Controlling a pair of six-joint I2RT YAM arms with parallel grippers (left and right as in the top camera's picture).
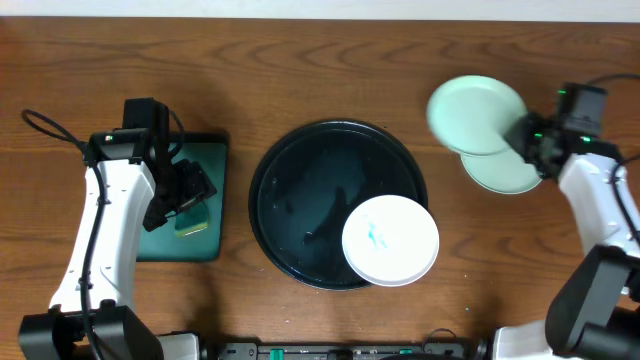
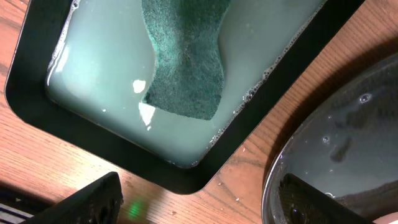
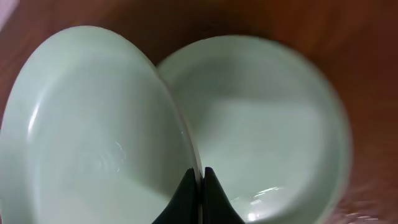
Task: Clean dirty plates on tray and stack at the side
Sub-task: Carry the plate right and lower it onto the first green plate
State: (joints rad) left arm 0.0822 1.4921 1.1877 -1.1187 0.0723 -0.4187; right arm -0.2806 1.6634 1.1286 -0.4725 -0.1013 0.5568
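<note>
Three plates: a mint green plate (image 1: 476,112) and a second mint green plate (image 1: 505,175), both at upper right, and one white plate (image 1: 390,240). One round black tray (image 1: 300,200), one rectangular teal tray (image 1: 215,170), one green sponge (image 2: 186,68).

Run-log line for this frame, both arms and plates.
left gripper: open above sponge | right gripper: shut on mint plate rim, partly over second mint plate | white plate: smeared, on black tray

White plate (image 1: 390,240) on tray (image 1: 300,195), mint plates (image 1: 476,112) beside
</note>
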